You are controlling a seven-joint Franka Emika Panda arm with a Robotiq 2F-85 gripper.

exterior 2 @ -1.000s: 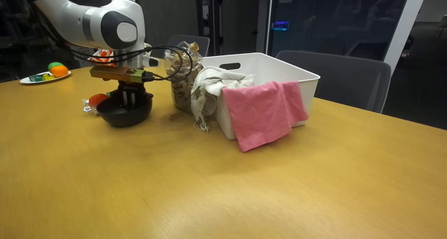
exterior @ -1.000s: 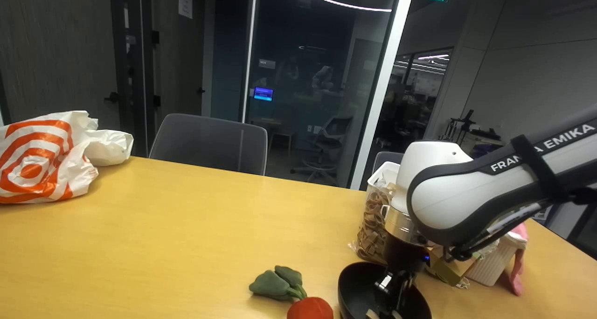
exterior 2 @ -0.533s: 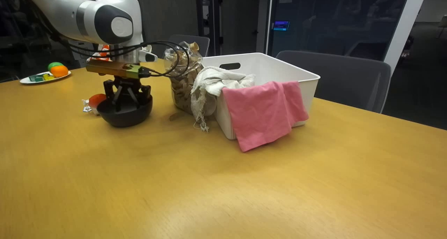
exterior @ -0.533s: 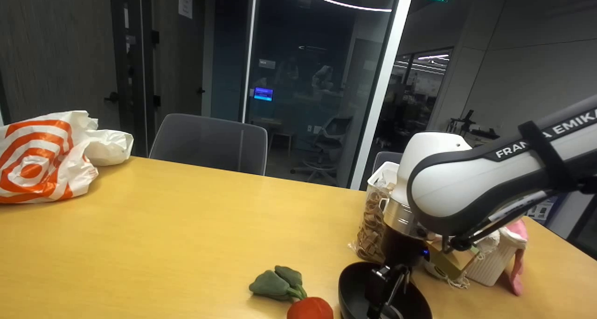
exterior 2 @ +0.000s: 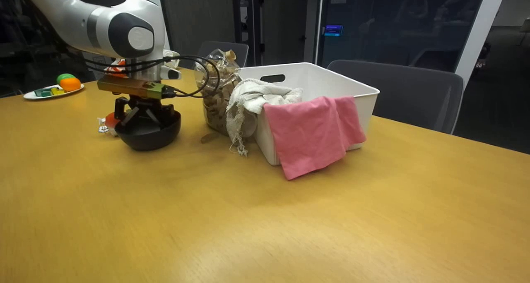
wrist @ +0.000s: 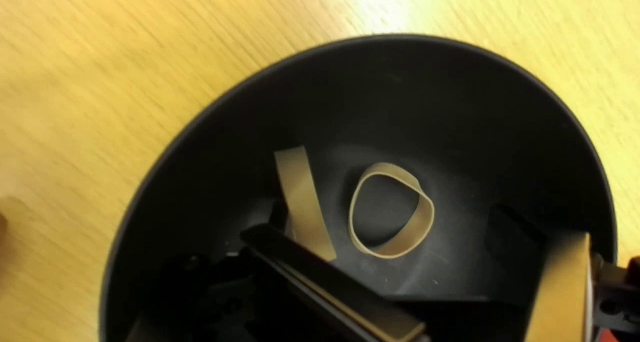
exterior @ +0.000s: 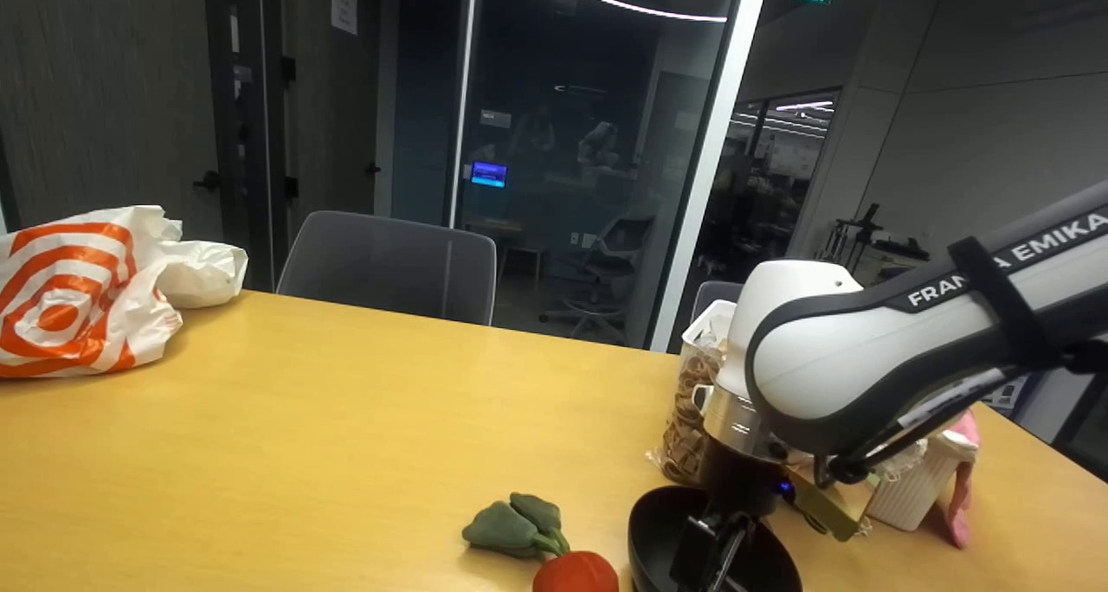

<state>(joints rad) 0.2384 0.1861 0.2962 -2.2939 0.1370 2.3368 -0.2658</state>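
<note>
While our tool (exterior 2: 144,114) hangs down in the black bowl (wrist: 450,97), jaws spread wide and holding nothing we can see, a tan loop (wrist: 414,234) lies on the bowl's floor with a tan strip (wrist: 302,197) beside it, partly behind one jaw. We judge the step in hand a release or a lining-up over these, and the next move calls for jaws clear of the bowl's wall. Just beside the bowl, a round red thing (exterior: 576,573) sits on the table (exterior 2: 290,217).

The white-and-dark arm (exterior: 874,358) slopes down to a bent wrist (exterior 2: 131,29), and the gripper (exterior 2: 143,116) hangs below it, pointing downward. Its jaws stand well apart, though the dim wrist view leaves the exact gap unclear.
</note>
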